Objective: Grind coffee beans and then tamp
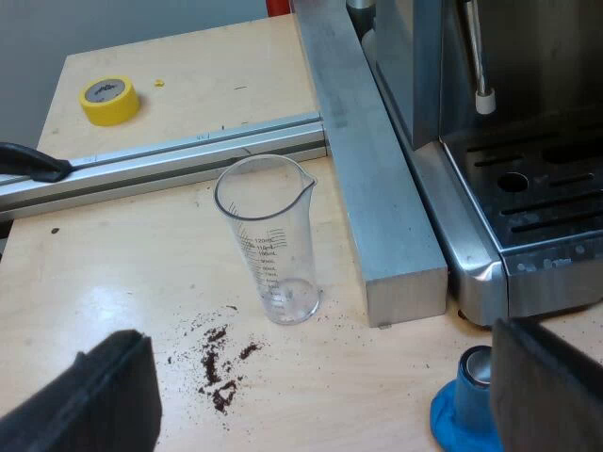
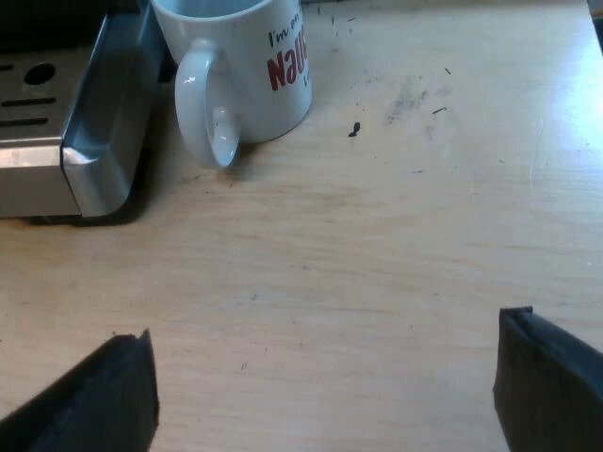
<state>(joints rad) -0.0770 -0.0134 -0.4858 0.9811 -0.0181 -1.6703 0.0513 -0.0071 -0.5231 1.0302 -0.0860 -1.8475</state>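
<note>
Left gripper point(image 1: 320, 407): jaws released, wide apart over the pale wooden worktop point(image 1: 113, 282). Blue tamper point(image 1: 464, 403) sits just beside one jaw. Clear plastic measuring glass point(image 1: 268, 240) stands upright, long axis vertical, spout toward the brushed-steel espresso machine point(image 1: 528, 188). Dark grounds point(image 1: 219, 367) are scattered nearby. Right gripper point(image 2: 320, 395): jaws released. Glossy white mug point(image 2: 250, 66) has its handle toward them.

My left end effector point(image 1: 320, 400) and right end effector point(image 2: 325, 395) are black. Pale wood tabletop point(image 2: 377, 245), speckled with dark brown grounds point(image 1: 219, 372). Clear measuring glass point(image 1: 267, 240) with dark scale lines; blue tamper point(image 1: 450, 419); yellow tape roll point(image 1: 109, 100); white mug point(image 2: 247, 71), red lettering; silver espresso machine point(image 1: 471, 256).
</note>
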